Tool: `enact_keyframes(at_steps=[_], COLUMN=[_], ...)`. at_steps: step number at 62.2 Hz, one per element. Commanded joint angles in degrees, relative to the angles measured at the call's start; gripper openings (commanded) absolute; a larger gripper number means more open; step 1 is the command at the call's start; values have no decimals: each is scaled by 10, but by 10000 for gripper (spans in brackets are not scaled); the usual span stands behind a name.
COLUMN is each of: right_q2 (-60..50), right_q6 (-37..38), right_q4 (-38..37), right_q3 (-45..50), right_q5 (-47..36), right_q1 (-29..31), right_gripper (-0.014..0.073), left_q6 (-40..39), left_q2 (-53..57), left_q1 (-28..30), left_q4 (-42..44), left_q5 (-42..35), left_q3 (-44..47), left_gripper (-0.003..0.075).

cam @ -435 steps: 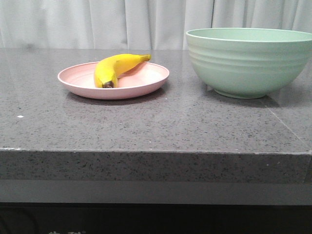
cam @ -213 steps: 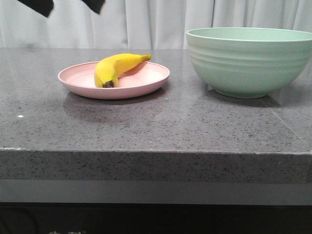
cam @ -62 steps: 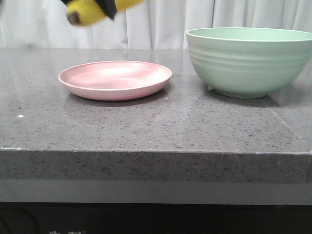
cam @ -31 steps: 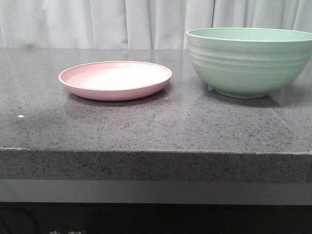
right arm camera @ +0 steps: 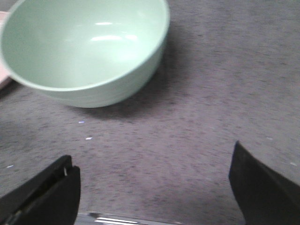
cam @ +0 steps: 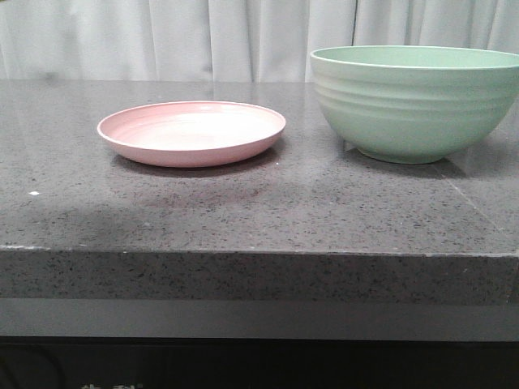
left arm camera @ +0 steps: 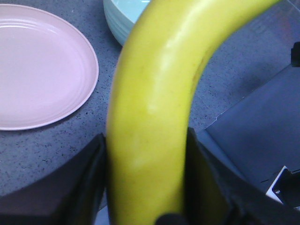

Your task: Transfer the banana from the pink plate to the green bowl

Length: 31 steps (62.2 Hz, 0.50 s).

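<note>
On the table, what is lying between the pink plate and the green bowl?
Nothing: the front view shows only bare grey countertop between the pink plate and the green bowl.

You saw the yellow banana held aloft; pink plate lay bare, green bowl at its 3 o'clock.
</note>
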State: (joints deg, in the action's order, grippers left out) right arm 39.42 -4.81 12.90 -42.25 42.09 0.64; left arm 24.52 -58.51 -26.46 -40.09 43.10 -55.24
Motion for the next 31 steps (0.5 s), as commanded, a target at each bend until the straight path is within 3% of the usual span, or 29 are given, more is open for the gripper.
enact_keyframes(at_steps=[1, 18, 31], right_q2=[4, 38, 106], right_q6=[-76, -362, -649], right_q4=[95, 408, 618], right_q3=[-19, -21, -21], right_q5=[-31, -7, 45], right_q1=[0, 0, -1], right_gripper=[654, 654, 654], left_q6=[3, 4, 4], left_q2=[2, -1, -1], left_q1=[-2, -2, -2], left_q4=[-32, -32, -32], left_q5=[-39, -41, -41], left_q3=[-17, -17, -17], left_gripper=[223, 223, 223])
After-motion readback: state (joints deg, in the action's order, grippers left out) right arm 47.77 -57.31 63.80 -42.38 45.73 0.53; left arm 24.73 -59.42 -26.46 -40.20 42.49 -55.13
